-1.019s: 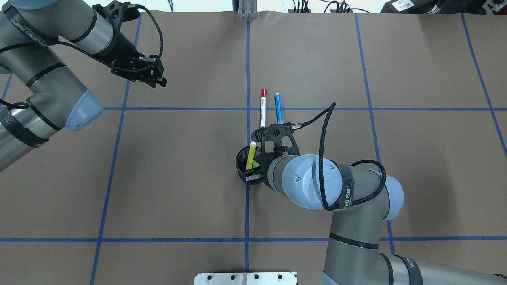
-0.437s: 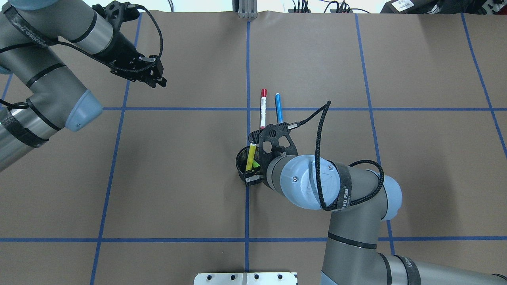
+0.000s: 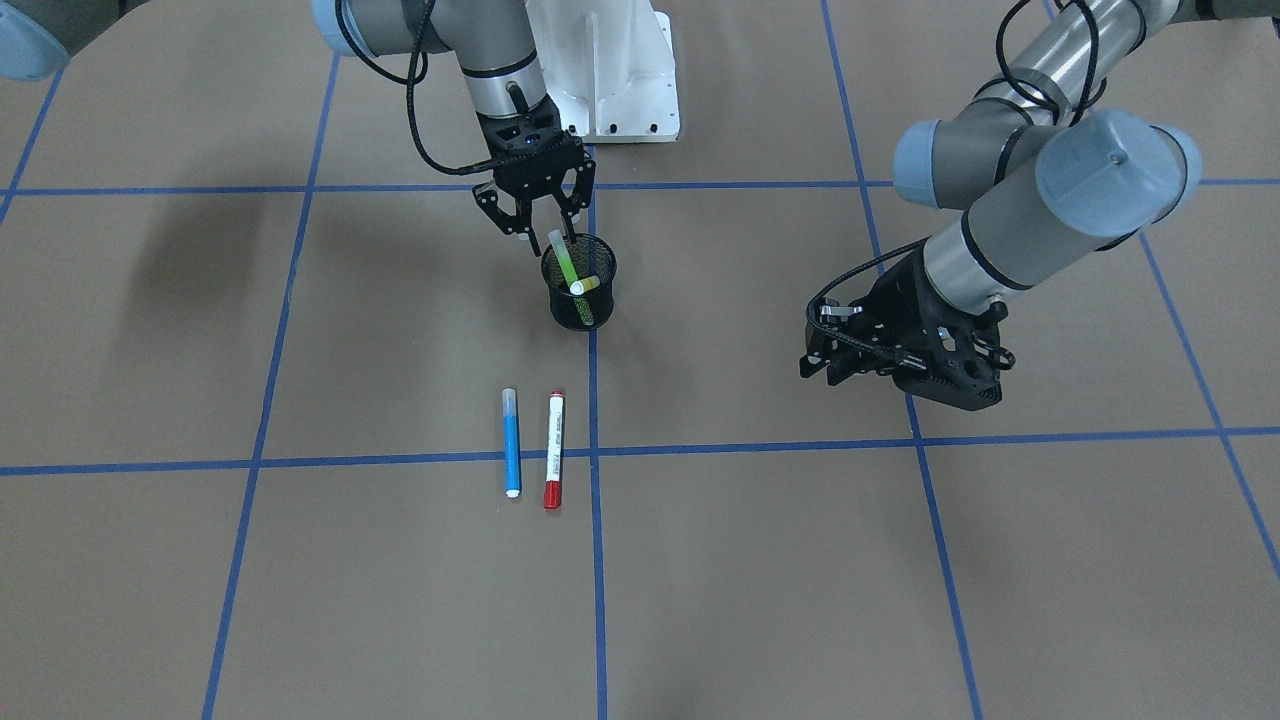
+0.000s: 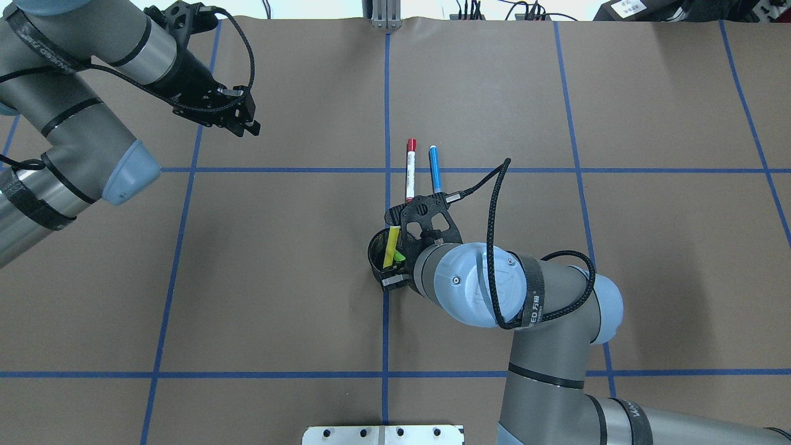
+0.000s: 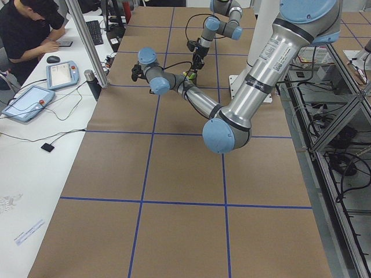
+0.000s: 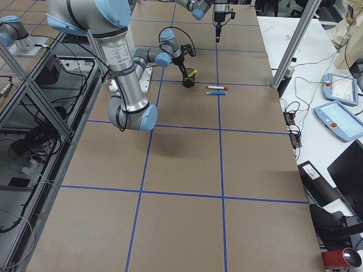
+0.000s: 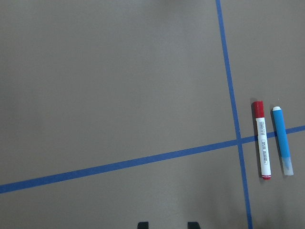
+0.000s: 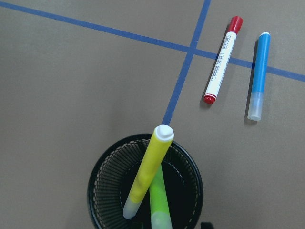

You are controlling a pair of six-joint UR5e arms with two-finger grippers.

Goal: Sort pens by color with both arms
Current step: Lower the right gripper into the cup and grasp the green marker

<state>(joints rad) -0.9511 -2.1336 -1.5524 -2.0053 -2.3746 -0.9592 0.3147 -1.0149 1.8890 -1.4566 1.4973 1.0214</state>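
Observation:
A black mesh cup [image 3: 580, 305] stands near the table's middle. In it lean a yellow pen [image 8: 145, 174] and a green pen [image 8: 159, 202], pale ends up. My right gripper [image 3: 548, 235] hangs open just above the cup's robot-side rim, with the green pen's [image 3: 565, 262] cap just below its spread fingers. Beyond the cup, a blue pen [image 4: 435, 168] and a white-barrelled pen with red ends [image 4: 410, 173] lie side by side across a tape line. Far off over the left side of the table, my left gripper [image 4: 250, 127] is open and holds nothing.
Blue tape lines [image 4: 185, 170] divide the brown table cover into squares. The white pedestal [image 3: 610, 70] stands at the robot's edge. A person [image 5: 29, 29] sits at a side desk with tablets beyond the table's far side.
My right wrist has shifted slightly left over the cup, and the yellow pen's top sits a little lower. The left arm has not moved.

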